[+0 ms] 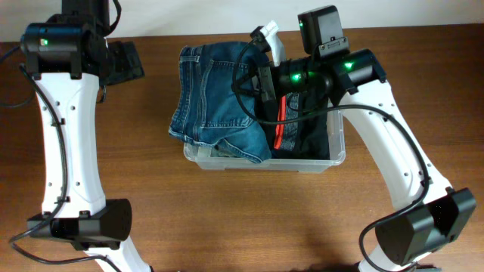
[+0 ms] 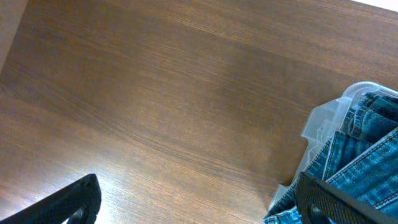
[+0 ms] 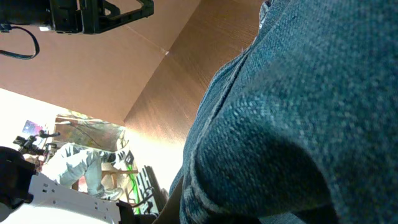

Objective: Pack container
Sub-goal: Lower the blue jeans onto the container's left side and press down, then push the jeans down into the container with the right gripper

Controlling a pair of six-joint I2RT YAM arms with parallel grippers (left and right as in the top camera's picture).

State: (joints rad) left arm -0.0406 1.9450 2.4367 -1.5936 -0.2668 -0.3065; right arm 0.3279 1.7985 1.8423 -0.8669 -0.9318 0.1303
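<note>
Here's the container (image 1: pixel 337 156), sitting mid-worktop (image 1: pixel 227 227), and it's filling up. A dark garment (image 1: pixel 306 128) with a red stripe lies in its right half. The jeans (image 1: pixel 215 98) are heaped over its left half, spilling across the left and far rims.

The right end effector (image 1: pixel 262 78) is down over the container's middle, right at the jeans' edge. Its wrist camera is half filled with denim, so clamped or loose, I can't tell. The left end effector (image 2: pixel 205 214) hangs well left of the container, fingers apart, nothing between them.

My read: denim is soft, floppy and fairly heavy, with good friction, so pinch a thick fold or the waistband, not a single layer. The container looks light and slick, likely to skid if the jeans are shoved sideways, so press downward.
</note>
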